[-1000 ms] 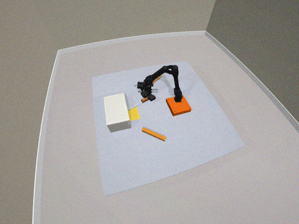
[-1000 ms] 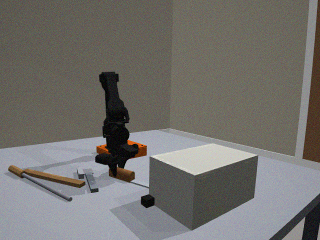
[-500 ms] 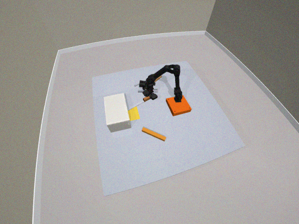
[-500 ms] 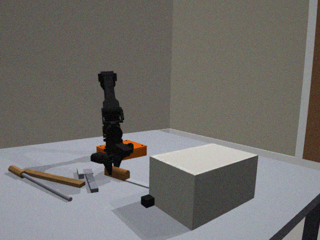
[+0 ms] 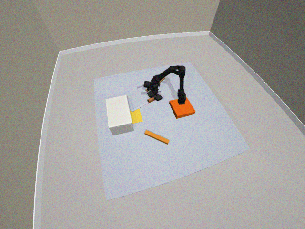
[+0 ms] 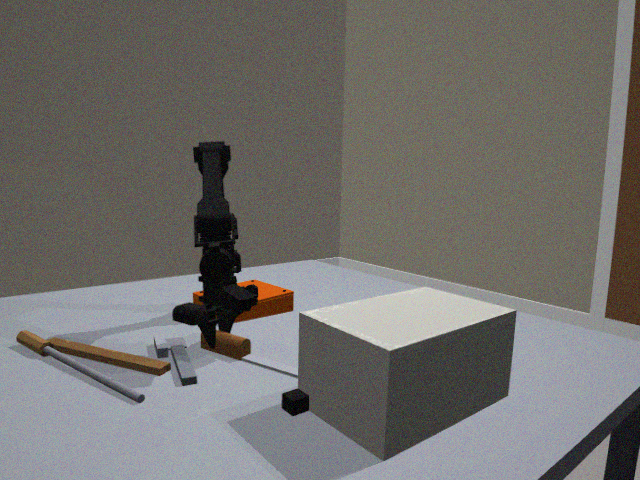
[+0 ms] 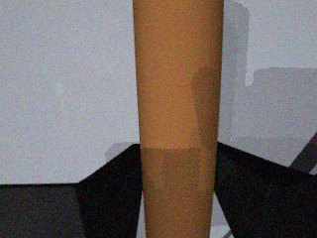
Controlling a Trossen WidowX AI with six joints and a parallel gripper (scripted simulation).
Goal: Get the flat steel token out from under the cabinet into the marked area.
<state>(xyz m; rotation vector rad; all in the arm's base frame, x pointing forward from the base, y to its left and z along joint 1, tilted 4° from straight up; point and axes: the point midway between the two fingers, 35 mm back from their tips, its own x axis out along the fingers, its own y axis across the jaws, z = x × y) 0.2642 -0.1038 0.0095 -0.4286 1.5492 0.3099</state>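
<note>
My gripper [image 5: 154,98] [image 6: 218,338] [image 7: 173,151] is shut on the wooden handle [image 5: 150,99] [image 6: 235,344] [image 7: 178,74] of a tool, low over the table. The tool's thin metal rod [image 5: 142,106] [image 6: 268,366] runs from the handle toward the front of the white cabinet [image 5: 118,110] [image 6: 413,317]. In the top view its tip is beside the cabinet's front edge, near a corner of the yellow marked area [image 5: 137,117]; the cabinet hides the tip in the exterior view. The steel token cannot be made out in any view, and the vent slots do not show.
An orange bar [image 5: 157,137] lies beyond the marked area. A grey rod [image 6: 95,374] with a wooden handle, a wooden bar [image 6: 108,356] and a grey angled piece [image 6: 184,365] lie on the other side. A black cube [image 6: 295,401] is beside the cabinet. The orange base [image 5: 182,108] [image 6: 271,299] carries the arm.
</note>
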